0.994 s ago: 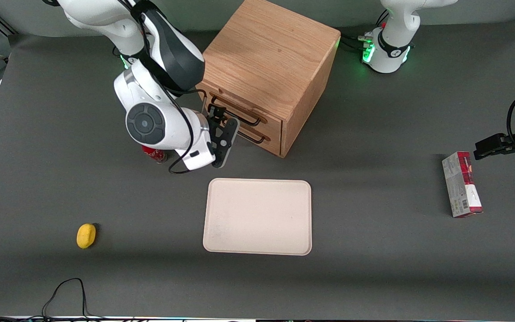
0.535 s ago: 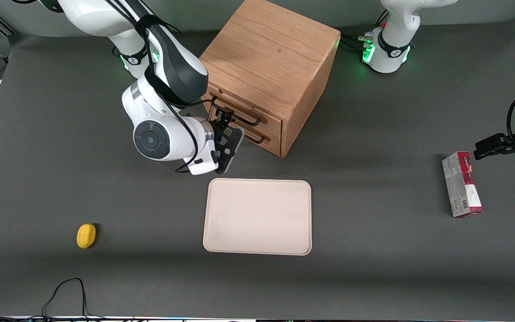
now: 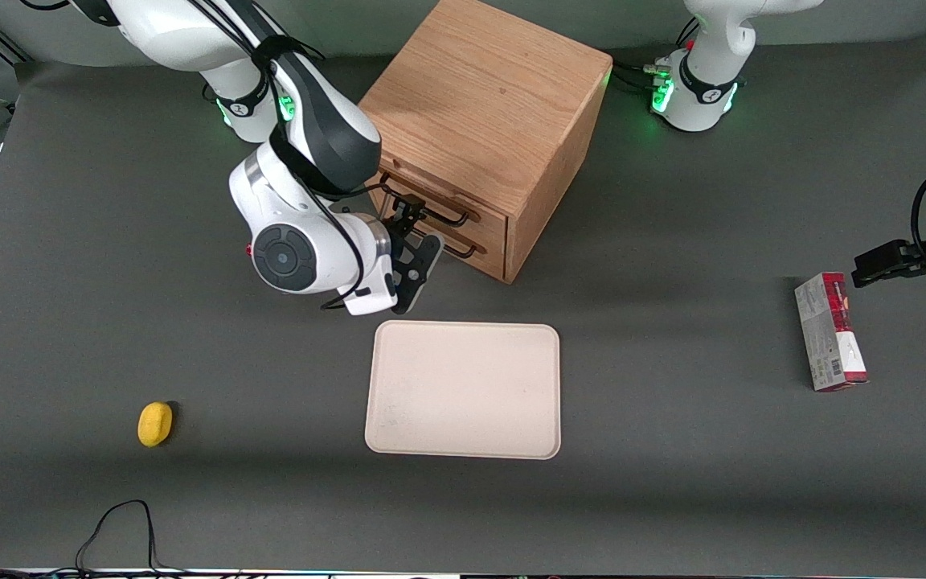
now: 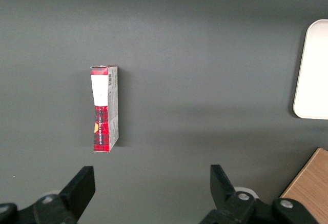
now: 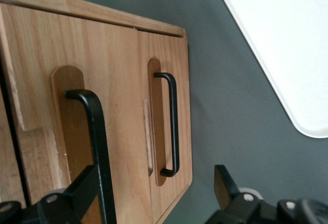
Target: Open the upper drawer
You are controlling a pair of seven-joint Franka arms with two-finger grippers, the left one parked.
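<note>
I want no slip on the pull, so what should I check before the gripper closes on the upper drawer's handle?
1. Gripper at the cabinet front, level with the upper handle: not yet, it is still higher.
2. Fingers open: ok.
3. Upper handle between the fingers: not yet, and it runs close to one finger, off centre.
4. Lower handle outside the grasp: ok, it sits farther off.
5. Fingers deep enough past the bar: cannot tell.
6. Pull path free: probably ok, the tray lies apart from the cabinet, nearer the front camera.
</note>
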